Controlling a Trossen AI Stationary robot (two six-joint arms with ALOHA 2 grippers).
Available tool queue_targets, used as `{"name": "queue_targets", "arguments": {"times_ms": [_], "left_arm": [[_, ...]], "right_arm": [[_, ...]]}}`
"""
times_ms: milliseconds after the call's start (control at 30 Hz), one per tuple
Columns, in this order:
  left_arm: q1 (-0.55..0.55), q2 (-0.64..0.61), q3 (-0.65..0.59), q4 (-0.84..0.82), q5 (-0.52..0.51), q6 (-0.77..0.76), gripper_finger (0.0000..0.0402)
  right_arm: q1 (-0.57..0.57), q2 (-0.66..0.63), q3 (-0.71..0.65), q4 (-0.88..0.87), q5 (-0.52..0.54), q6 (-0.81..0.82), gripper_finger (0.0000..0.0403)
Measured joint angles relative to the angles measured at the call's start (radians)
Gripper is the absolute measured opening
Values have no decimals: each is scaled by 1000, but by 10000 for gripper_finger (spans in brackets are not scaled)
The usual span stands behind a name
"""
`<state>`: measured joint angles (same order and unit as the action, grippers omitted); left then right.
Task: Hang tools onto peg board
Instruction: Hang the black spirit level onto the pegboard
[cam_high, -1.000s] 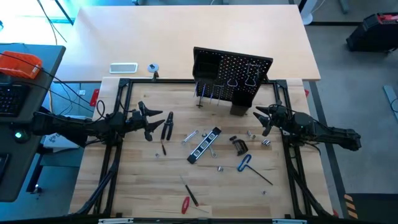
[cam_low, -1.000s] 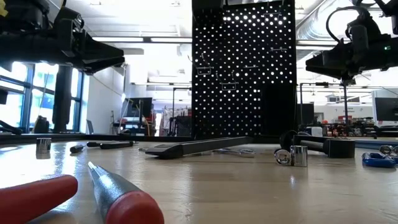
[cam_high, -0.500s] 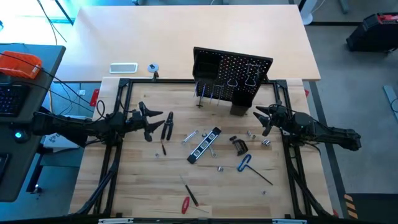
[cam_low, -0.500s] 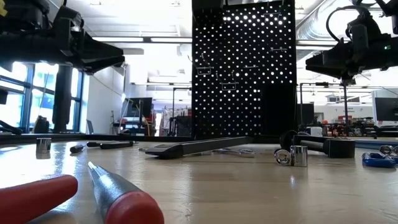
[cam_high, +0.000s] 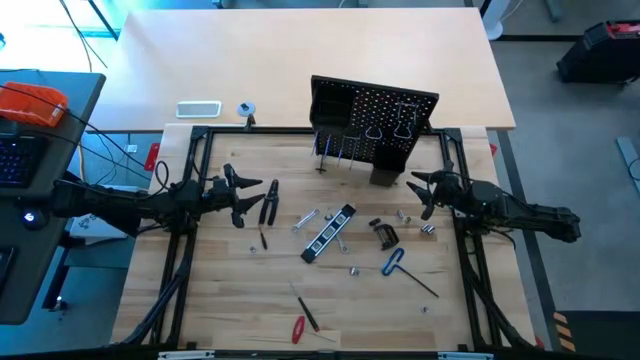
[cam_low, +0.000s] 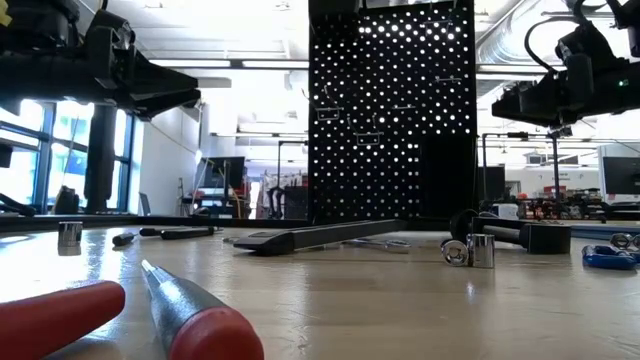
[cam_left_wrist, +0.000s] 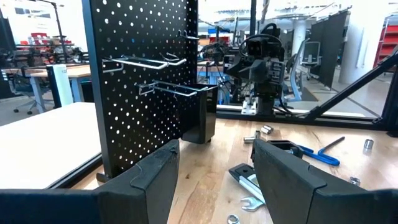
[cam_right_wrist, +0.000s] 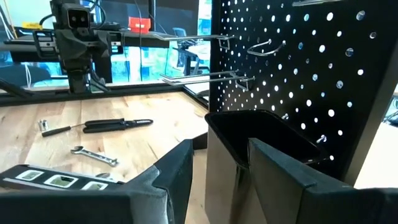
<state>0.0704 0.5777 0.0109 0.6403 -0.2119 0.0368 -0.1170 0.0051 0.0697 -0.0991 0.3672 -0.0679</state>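
The black peg board (cam_high: 375, 118) stands upright at the table's far edge, with wire hooks and a small black bin (cam_right_wrist: 267, 140). The tools lie flat on the table: black-handled pliers (cam_high: 268, 202), silver wrench (cam_high: 306, 219), bar level (cam_high: 330, 233), blue-handled hex key (cam_high: 392, 262), red-handled screwdriver (cam_high: 298, 327) and small metal sockets (cam_high: 427, 229). My left gripper (cam_high: 245, 195) hovers open and empty above the table, just left of the pliers. My right gripper (cam_high: 420, 188) hovers open and empty at the right, facing the bin (cam_high: 385, 175).
A black clamp-like part (cam_high: 385, 236) lies between the level and the sockets. A second thin screwdriver (cam_high: 310, 315) lies near the red one. Black frame rails (cam_high: 190, 200) run along the table's left and right sides. Empty wire hooks stick out on the board's left (cam_high: 335, 150).
My right gripper has stayed at about the same height, as the low view shows. The tools have stayed where they were.
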Motion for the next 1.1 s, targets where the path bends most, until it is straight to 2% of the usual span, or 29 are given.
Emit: {"name": "queue_targets", "arguments": {"times_ms": [833,967,1100], "left_arm": [[0,0,0,-16,0,-8,197],[0,0,0,-16,0,-8,197],[0,0,0,-16,0,-8,197]], "right_arm": [[0,0,0,38,0,69,152],[0,2,0,161,-42,100,152],[0,2,1,477,-146,95,152]]}}
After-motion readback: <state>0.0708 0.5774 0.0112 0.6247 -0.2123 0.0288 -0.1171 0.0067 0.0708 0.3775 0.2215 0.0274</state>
